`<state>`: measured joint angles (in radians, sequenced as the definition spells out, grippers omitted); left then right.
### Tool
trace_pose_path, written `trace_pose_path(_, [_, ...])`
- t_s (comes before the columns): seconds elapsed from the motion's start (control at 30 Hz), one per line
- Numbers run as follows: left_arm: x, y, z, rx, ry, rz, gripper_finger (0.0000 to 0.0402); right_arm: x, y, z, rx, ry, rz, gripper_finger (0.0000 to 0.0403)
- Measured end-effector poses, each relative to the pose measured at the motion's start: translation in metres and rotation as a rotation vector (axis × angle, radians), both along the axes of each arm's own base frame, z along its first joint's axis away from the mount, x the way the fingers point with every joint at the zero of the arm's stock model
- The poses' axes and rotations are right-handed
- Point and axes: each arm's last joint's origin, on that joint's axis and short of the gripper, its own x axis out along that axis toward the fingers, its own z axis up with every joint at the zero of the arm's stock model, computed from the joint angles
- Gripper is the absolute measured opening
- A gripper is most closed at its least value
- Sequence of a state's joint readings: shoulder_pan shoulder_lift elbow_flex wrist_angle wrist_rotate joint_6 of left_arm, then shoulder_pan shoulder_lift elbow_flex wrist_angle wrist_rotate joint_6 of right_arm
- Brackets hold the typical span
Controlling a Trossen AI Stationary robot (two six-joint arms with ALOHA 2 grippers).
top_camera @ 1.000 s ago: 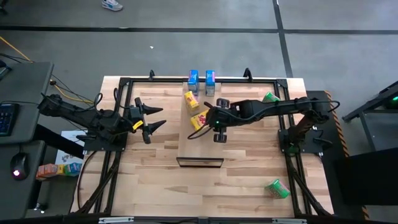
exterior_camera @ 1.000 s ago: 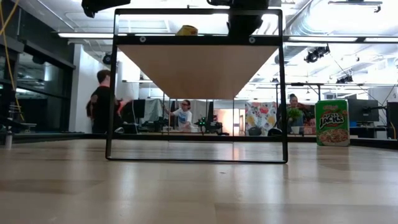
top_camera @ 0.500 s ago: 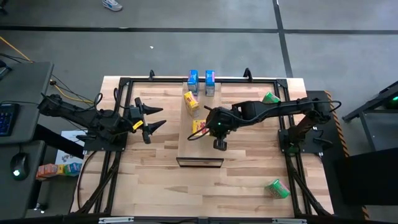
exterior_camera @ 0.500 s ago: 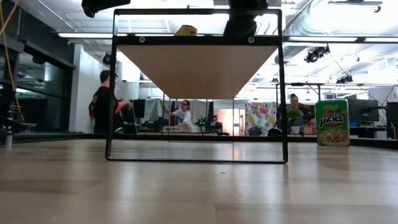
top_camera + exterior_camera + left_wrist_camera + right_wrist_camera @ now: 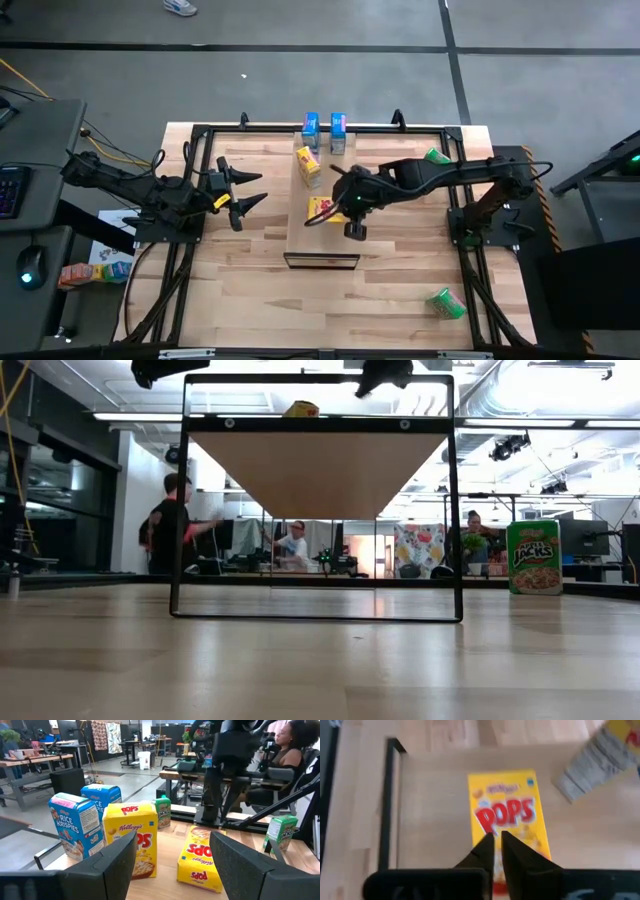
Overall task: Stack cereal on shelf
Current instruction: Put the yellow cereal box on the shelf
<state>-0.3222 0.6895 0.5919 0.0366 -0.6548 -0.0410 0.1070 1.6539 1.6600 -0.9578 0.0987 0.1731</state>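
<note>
The shelf [image 5: 322, 235] is a pale board on a dark frame at mid-table. One yellow Pops box [image 5: 320, 208] lies flat on it, face up, and also shows in the right wrist view [image 5: 507, 812]. My right gripper [image 5: 497, 842] hangs just above this box's right end, fingers shut and pointing down, clear of the shelf in the low view [image 5: 385, 374]. A second yellow box [image 5: 308, 163] stands farther back. Two blue boxes [image 5: 324, 128] stand at the shelf's far end. My left gripper [image 5: 245, 195] waits open at the table's left.
One green box [image 5: 435, 156] lies by the right arm's base, another [image 5: 445, 303] at the near right of the table. The shelf's dark front edge [image 5: 322, 260] faces the near side. People move in the room beyond the table [image 5: 170, 525].
My right gripper has moved a little toward the near edge with the yellow box. The box, tilted at first, now lies flat on the board. The gripper has then risen clear of the shelf.
</note>
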Motion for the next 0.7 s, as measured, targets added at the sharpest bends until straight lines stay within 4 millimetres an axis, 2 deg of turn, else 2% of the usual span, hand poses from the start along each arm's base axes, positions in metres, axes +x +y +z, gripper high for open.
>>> trace_pose_path(0.2, [0.000,0.000,-0.001,0.003,0.011,0.000,0.0243,-0.008,-0.005,-0.018,-0.004,0.129,-0.040,0.0112])
trace_pose_path(0.3, [0.002,-0.001,-0.002,0.006,0.018,0.000,0.0243,-0.009,-0.005,-0.021,-0.051,0.142,-0.013,0.0163])
trace_pose_path(0.4, [0.004,-0.001,-0.003,0.009,0.027,0.000,0.0243,-0.011,-0.002,-0.019,-0.062,0.160,0.028,0.0196])
trace_pose_path(0.5, [0.006,-0.002,-0.005,0.012,0.036,0.001,0.0243,-0.015,0.002,-0.017,-0.070,0.159,0.041,0.0204])
trace_pose_path(0.57, [0.006,-0.002,-0.006,0.014,0.042,0.001,0.0243,-0.019,0.004,-0.018,-0.110,0.160,0.034,0.0195])
trace_pose_path(0.63, [0.007,-0.002,-0.006,0.010,0.040,0.003,0.0243,-0.024,0.007,-0.024,-0.169,0.169,0.041,0.0173])
trace_pose_path(0.7, [0.007,-0.002,-0.006,0.008,0.042,0.003,0.0243,-0.031,0.008,-0.028,-0.212,0.178,0.031,0.0133])
